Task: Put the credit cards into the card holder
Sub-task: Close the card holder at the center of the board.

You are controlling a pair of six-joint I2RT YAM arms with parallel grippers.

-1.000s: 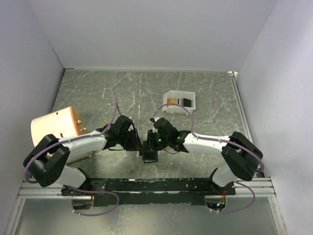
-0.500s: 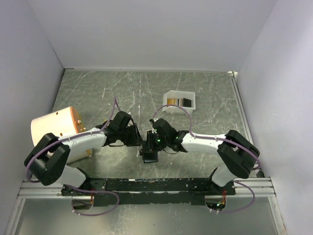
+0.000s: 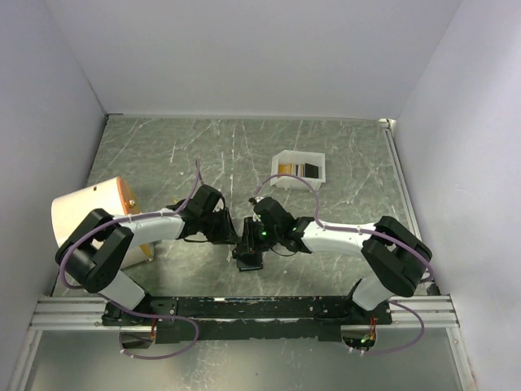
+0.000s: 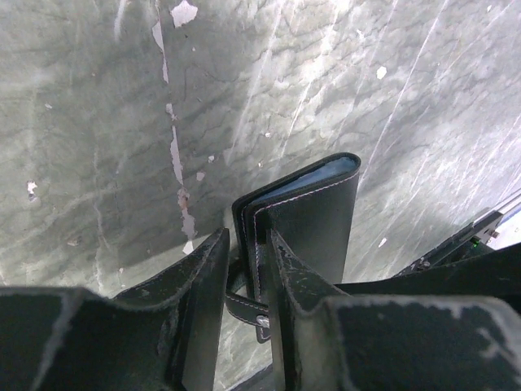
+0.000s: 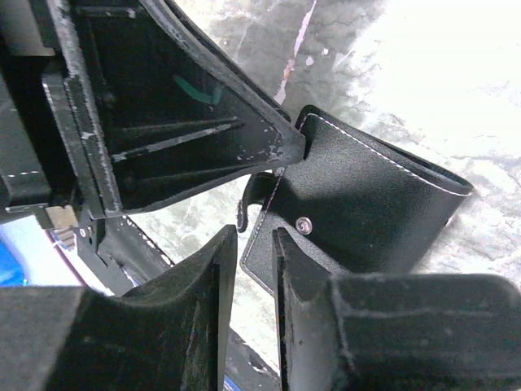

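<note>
The card holder (image 3: 250, 261) is a black folded wallet standing on edge between both arms, its pale blue inside showing at the top (image 4: 313, 220). My left gripper (image 4: 247, 240) is shut on its stitched open edge, with the snap strap (image 4: 248, 308) hanging between the fingers. My right gripper (image 5: 254, 238) stands narrowly open at the holder's lower corner (image 5: 366, 212), just below the snap stud (image 5: 303, 224). In the top view the two grippers (image 3: 234, 236) (image 3: 248, 243) meet near the front. The credit cards (image 3: 295, 169), gold-tan and dark, lie in a white box (image 3: 281, 181) further back.
A cream cylinder (image 3: 85, 213) lies on its side at the left, close to the left arm. The black rail (image 3: 260, 308) holding the arm bases runs along the near edge. White walls close in the marbled table (image 3: 203, 147) on three sides.
The right jaws have parted slightly. The left arm's elbow has swung inward and to the right. The card holder stays between the two grippers.
</note>
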